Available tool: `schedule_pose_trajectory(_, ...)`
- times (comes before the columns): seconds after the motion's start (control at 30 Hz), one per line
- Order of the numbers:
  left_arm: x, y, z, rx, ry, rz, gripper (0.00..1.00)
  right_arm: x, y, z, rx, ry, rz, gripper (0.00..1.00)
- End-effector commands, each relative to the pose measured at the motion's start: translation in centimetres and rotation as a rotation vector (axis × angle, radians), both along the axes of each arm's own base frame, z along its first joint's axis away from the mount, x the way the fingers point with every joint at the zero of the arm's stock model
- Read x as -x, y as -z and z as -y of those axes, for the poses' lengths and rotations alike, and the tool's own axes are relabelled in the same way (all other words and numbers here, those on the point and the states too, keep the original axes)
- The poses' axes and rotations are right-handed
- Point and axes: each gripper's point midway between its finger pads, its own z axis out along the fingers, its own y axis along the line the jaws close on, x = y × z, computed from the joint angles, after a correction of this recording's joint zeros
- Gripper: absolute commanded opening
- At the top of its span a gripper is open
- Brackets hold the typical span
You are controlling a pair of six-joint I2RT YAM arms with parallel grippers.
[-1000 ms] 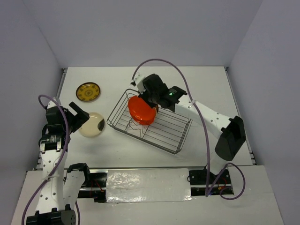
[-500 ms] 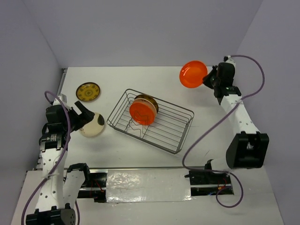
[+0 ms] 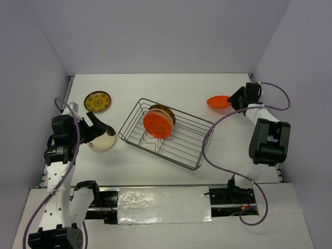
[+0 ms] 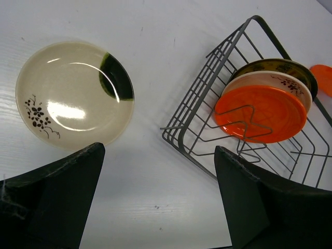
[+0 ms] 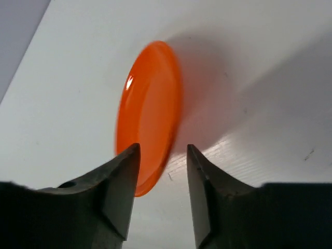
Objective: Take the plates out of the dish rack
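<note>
The dish rack (image 3: 184, 150) (image 4: 207, 124) holds three upright plates: an orange one (image 3: 157, 125) (image 4: 262, 113) in front, a cream one (image 4: 270, 83) behind it, then a dark yellow one (image 3: 165, 110) (image 4: 275, 67). Another orange plate (image 3: 218, 101) (image 5: 148, 114) is tilted over the table at the far right. My right gripper (image 3: 234, 98) (image 5: 163, 150) stands open around its near rim, with a gap at the right finger. On the left lie a patterned yellow plate (image 3: 97, 101) and a cream plate (image 3: 106, 141) (image 4: 72, 93). My left gripper (image 3: 98, 128) (image 4: 159, 150) hangs open and empty beside the cream one.
White walls close the table in at the back and on both sides. The right arm's cable (image 3: 218, 124) loops over the table between the rack and the arm. Bare table (image 4: 155, 197) lies between the cream plate and the rack's left end.
My right arm carried an orange plate from the rack to the far right, lowered it toward the table, and its jaws opened. The left gripper edged over the cream plate.
</note>
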Motion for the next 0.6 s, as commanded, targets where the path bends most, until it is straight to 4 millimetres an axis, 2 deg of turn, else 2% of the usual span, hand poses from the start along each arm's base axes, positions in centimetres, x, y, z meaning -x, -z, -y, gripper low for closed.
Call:
schedule_pose_trajectory(0.0,-1.1,-3.1,-0.5,-0.074,0.034,0.082,0.99,-1.4,-2.7,1.1,0.055,0.028,0.080,0.59)
schedule_pose_trajectory(0.03,-1.2,-3.4,-0.7,-0.093,0.038,0.083,1.00,-0.5,-2.1,1.5,0.066,0.053,0.026,0.72)
schedule_pose_trajectory(0.07,-1.3,-3.2,-1.3,-0.128,0.028,0.063,0.99,-0.5,-2.8,2.1,0.087,0.080,0.019,0.91)
schedule_pose_trajectory(0.13,-1.4,-3.4,-2.4,-0.161,-0.025,0.054,0.99,0.9,-4.0,2.4,0.112,0.103,-0.022,1.00)
schedule_pose_trajectory(0.17,-1.6,-3.5,-2.7,-0.167,-0.045,0.064,0.99,1.0,-5.3,2.2,0.130,0.107,-0.002,1.00)
schedule_pose_trajectory(0.2,-1.6,-2.5,-2.9,-0.168,-0.059,0.053,1.00,1.0,-9.1,0.2,0.177,0.049,0.103,1.00)
schedule_pose_trajectory(0.23,-1.7,-2.5,-2.9,-0.162,-0.060,0.067,0.99,1.1,-11.3,-1.4,0.208,0.003,0.164,1.00)
schedule_pose_trajectory(0.27,-1.7,-2.7,-2.9,-0.161,-0.055,0.071,0.99,1.3,-15.5,-6.0,0.281,-0.154,0.293,0.99)
schedule_pose_trajectory(0.3,-1.7,-2.8,-2.9,-0.163,-0.056,0.069,0.99,1.7,-17.3,-10.0,0.309,-0.299,0.360,0.98)
schedule_pose_trajectory(0.33,-1.7,-2.8,-3.2,-0.168,-0.067,0.069,0.99,2.5,-18.5,-13.2,0.342,-0.416,0.401,0.95)
schedule_pose_trajectory(0.37,-1.6,-2.6,-3.5,-0.168,-0.086,0.061,0.99,3.3,-20.4,-16.5,0.434,-0.575,0.462,0.87)
schedule_pose_trajectory(0.4,-1.5,-2.4,-3.9,-0.174,-0.104,0.047,0.99,5.6,-20.9,-22.1,0.469,-0.747,0.498,0.86)
schedule_pose_trajectory(0.43,-1.4,-2.4,-3.9,-0.173,-0.108,0.048,1.00,6.8,-21.5,-24.5,0.512,-0.827,0.519,0.83)
schedule_pose_trajectory(0.47,-1.3,-2.2,-3.8,-0.171,-0.107,0.047,1.00,7.6,-21.0,-26.1,0.617,-0.923,0.528,0.82)
schedule_pose_trajectory(0.5,-1.3,-2.3,-3.8,-0.170,-0.106,0.055,0.99,9.9,-20.0,-29.6,0.648,-1.046,0.528,0.82)
schedule_pose_trajectory(0.53,-1.3,-2.4,-3.6,-0.167,-0.098,0.062,0.99,10.6,-19.9,-30.7,0.708,-1.104,0.528,0.81)
schedule_pose_trajectory(0.57,-1.3,-2.4,-3.5,-0.166,-0.094,0.066,1.00,12.1,-17.7,-32.8,0.730,-1.204,0.472,0.80)
